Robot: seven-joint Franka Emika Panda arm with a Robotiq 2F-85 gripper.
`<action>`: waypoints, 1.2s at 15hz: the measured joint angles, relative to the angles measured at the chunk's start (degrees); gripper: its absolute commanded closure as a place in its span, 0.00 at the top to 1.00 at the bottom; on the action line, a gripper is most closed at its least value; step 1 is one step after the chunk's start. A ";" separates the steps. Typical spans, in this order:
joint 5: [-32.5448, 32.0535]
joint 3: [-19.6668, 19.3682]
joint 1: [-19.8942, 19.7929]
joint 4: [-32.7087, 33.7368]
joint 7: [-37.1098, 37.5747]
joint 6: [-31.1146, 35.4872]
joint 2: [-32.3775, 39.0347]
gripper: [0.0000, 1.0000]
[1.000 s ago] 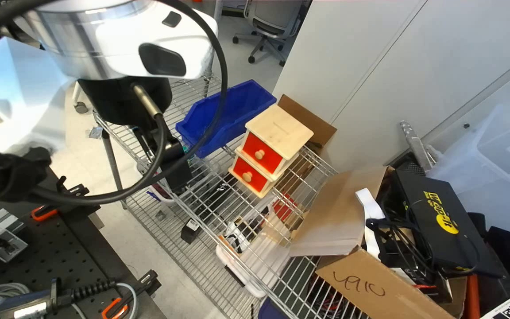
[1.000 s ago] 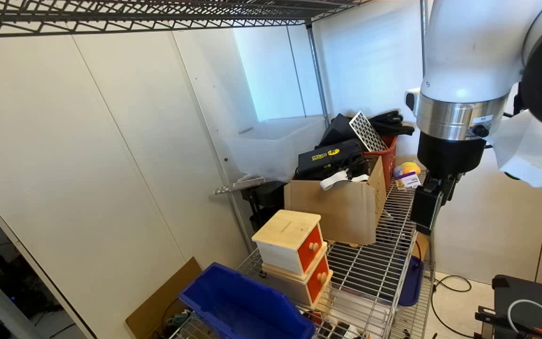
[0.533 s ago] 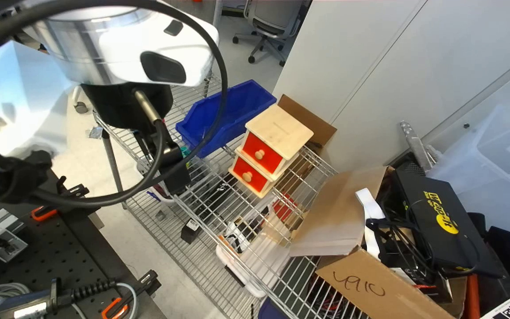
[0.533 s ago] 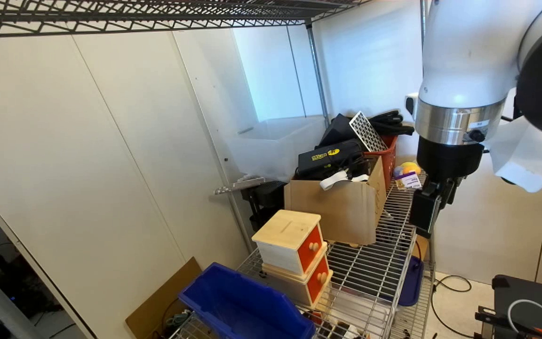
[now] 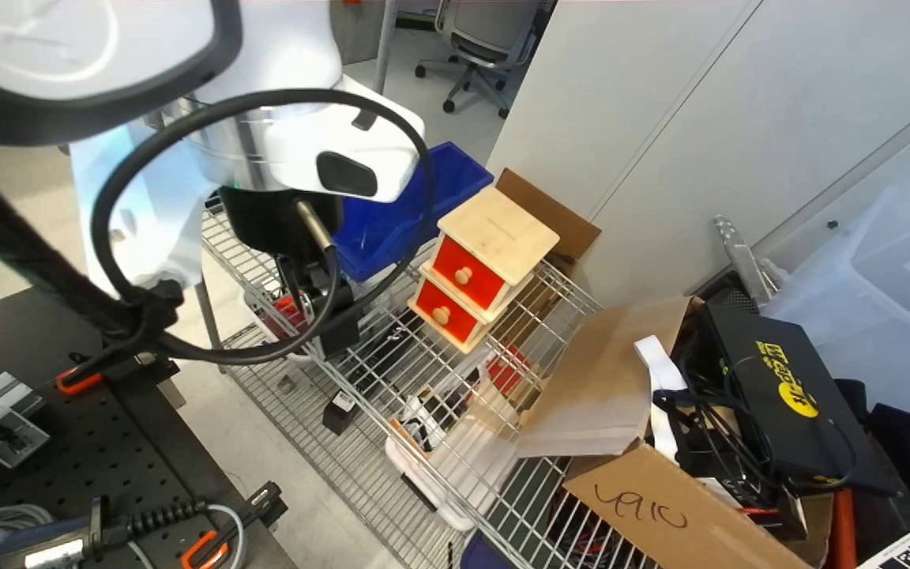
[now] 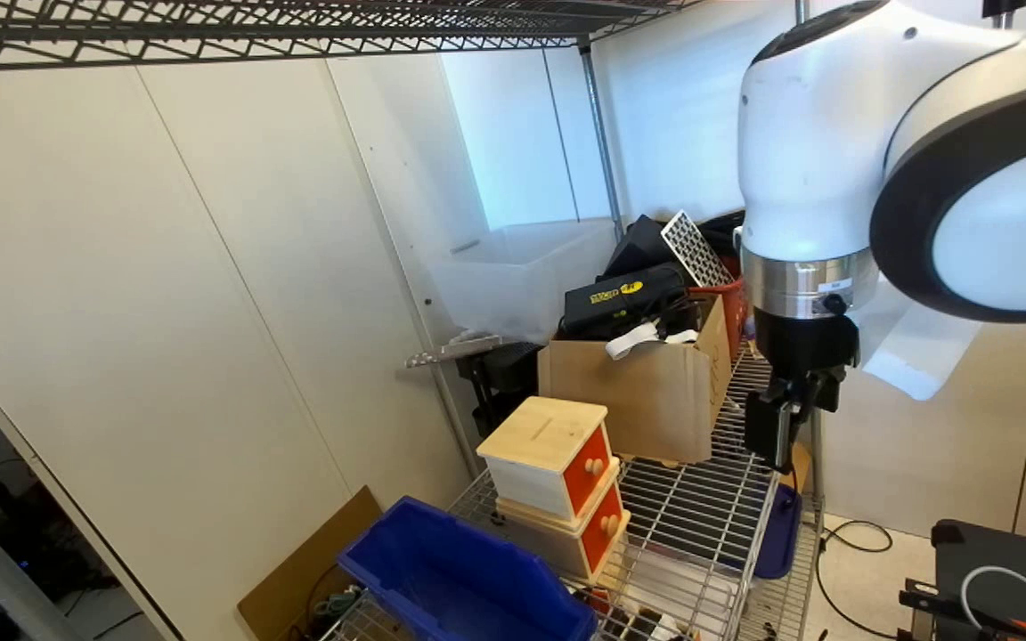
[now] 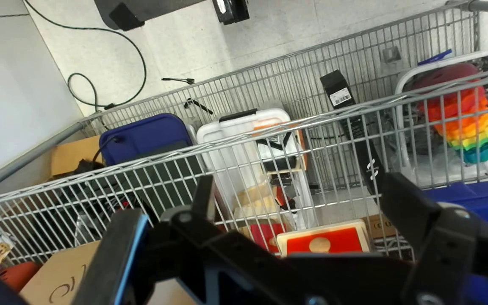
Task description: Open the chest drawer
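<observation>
The small plywood chest (image 5: 494,237) stands upright on the wire shelf, and it also shows in an exterior view (image 6: 535,485). It has two stacked red drawers with pale round knobs. The upper drawer (image 5: 467,274) and lower drawer (image 5: 445,310) look closed. In the wrist view a red drawer front with a knob (image 7: 320,244) shows low in the middle, partly hidden by the gripper body. My gripper (image 7: 300,188) is open and empty, its fingers wide apart. In both exterior views the gripper (image 5: 340,332) (image 6: 769,436) hangs by the shelf's front edge, apart from the chest.
A blue bin (image 6: 468,570) sits beside the chest. An open cardboard box (image 6: 629,401) full of black gear stands on its other side. The wire shelf (image 6: 700,516) carries them. Another wire shelf (image 6: 299,44) is overhead. A white wall panel (image 6: 210,267) rises behind.
The arm and gripper have moved lower and to the right in an exterior view, and left and down in an exterior view, coming nearer the chest. The chest and drawers have not moved.
</observation>
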 measured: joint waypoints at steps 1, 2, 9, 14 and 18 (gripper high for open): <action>0.00 -0.11 0.11 1.16 -1.17 0.37 1.60 1.00; 0.00 -0.31 0.32 2.27 -2.94 1.10 3.19 1.00; 3.50 -2.70 2.07 8.02 -17.74 5.05 13.20 1.00; 8.39 -3.21 2.35 11.02 -22.96 4.09 17.02 1.00; 8.41 -3.21 2.37 11.45 -22.97 3.86 17.22 1.00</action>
